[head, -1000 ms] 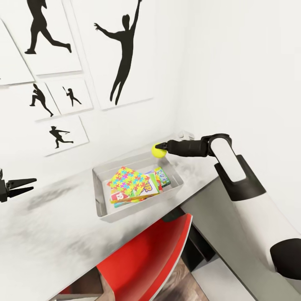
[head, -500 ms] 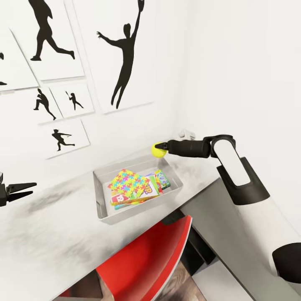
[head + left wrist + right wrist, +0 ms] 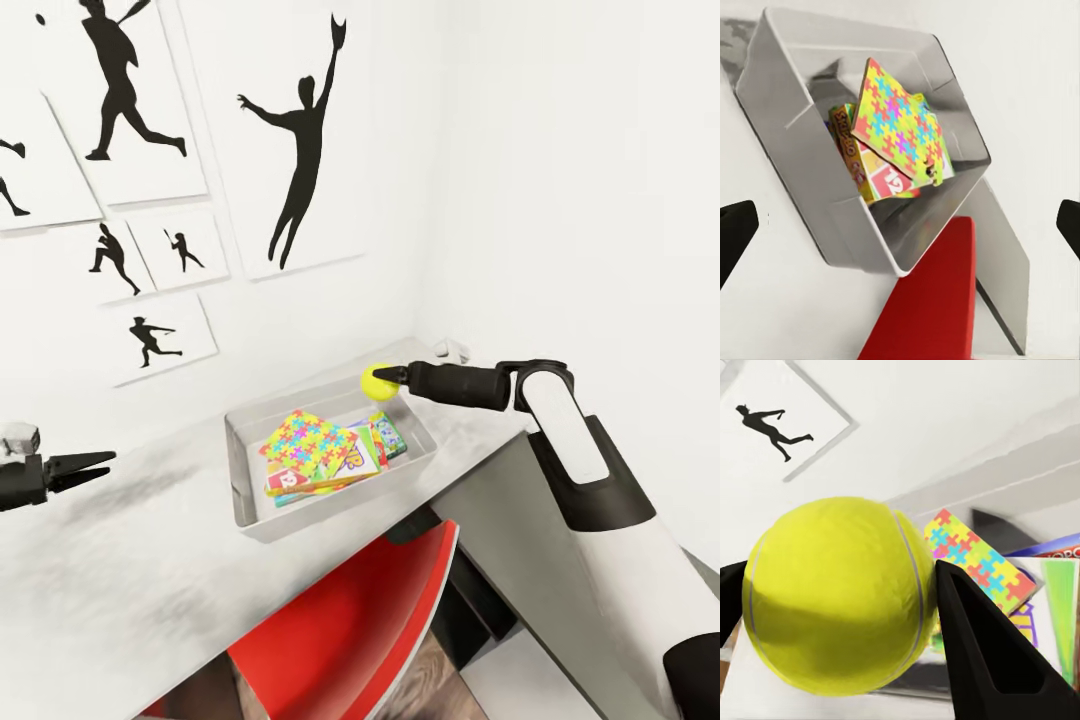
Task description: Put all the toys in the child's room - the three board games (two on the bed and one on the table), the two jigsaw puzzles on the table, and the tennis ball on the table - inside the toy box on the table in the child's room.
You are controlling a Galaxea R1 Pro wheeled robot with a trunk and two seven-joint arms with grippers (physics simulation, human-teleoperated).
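Right gripper (image 3: 388, 377) clamps tennis ball (image 3: 377, 382) above toy box's (image 3: 335, 502) far corner; ball hides one finger. Jigsaw puzzle (image 3: 309, 440) covers game boxes beneath. Left gripper (image 3: 95, 463) parted, empty, partly cut off

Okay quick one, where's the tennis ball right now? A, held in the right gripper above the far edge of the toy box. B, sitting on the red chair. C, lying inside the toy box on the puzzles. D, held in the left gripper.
A: the tennis ball is pinched in the right gripper, raised over the far rim of the toy box, not yet down among the games and puzzles.
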